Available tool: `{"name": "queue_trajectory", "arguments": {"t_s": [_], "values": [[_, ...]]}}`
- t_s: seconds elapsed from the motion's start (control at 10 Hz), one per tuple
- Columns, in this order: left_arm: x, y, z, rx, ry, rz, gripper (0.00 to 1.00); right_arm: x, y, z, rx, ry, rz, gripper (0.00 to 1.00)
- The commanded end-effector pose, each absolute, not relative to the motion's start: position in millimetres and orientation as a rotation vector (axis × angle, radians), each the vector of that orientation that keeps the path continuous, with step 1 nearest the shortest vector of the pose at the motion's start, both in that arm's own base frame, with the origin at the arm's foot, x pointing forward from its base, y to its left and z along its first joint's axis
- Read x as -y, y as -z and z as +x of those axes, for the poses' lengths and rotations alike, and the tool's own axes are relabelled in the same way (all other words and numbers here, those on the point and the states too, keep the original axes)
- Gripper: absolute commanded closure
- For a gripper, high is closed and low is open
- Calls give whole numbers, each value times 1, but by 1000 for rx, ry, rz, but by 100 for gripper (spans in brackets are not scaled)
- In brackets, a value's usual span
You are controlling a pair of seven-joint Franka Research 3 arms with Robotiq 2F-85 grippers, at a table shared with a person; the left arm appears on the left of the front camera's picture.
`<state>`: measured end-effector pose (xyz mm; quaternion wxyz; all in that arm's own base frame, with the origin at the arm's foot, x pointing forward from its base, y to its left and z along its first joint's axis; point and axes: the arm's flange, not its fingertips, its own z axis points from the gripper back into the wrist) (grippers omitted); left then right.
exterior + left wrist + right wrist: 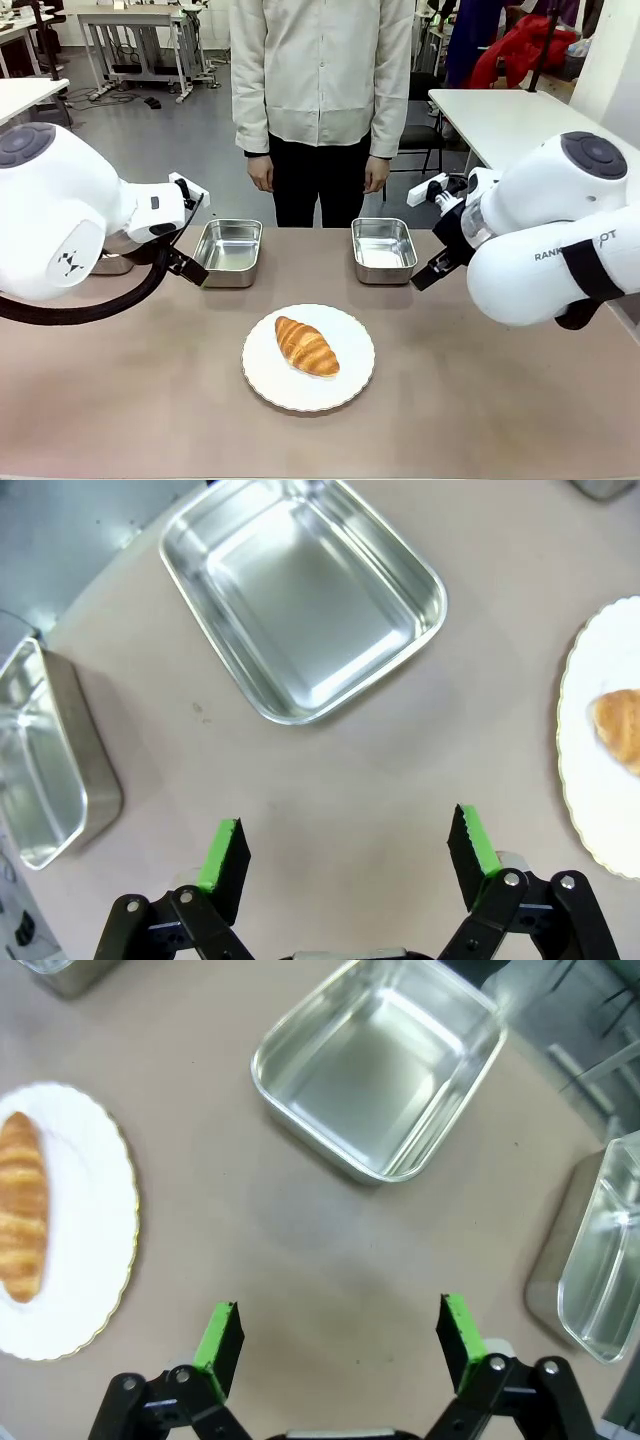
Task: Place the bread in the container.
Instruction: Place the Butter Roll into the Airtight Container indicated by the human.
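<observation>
A croissant [307,346] lies on a white plate [352,385] mid-counter [150,400], apart from two empty steel trays [228,278] behind it. The left pincer [348,830] and right pincer [338,1312] hang released, empty. Too hard a pinch could crush the flaky crust; too light, and it could slip.

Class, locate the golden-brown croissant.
Front view: the golden-brown croissant lies on the round white plate, mid-table, robot-side of the left steel tray and the right steel tray.

Claw [340,1332] spread wide above the table [300,1230] — steel tray [300,1095] ahead, croissant [20,1205] on white plate [95,1260] at left.
</observation>
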<state>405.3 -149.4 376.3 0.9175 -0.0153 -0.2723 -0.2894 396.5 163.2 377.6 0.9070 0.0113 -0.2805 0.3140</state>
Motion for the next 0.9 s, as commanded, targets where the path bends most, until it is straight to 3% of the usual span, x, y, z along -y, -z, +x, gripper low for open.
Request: {"name": "queue_trajectory", "arguments": {"t_s": [0.0,0.4,0.8], "values": [[117,-425,417,567,608,-112,0,-137,-431,402,632,-591,48,0],[27,-508,450,500,741,-238,0,-15,-521,427,663,-566,177,0],[-77,-512,475,616,981,-405,0,63,-533,427,745,-737,279,0]]}}
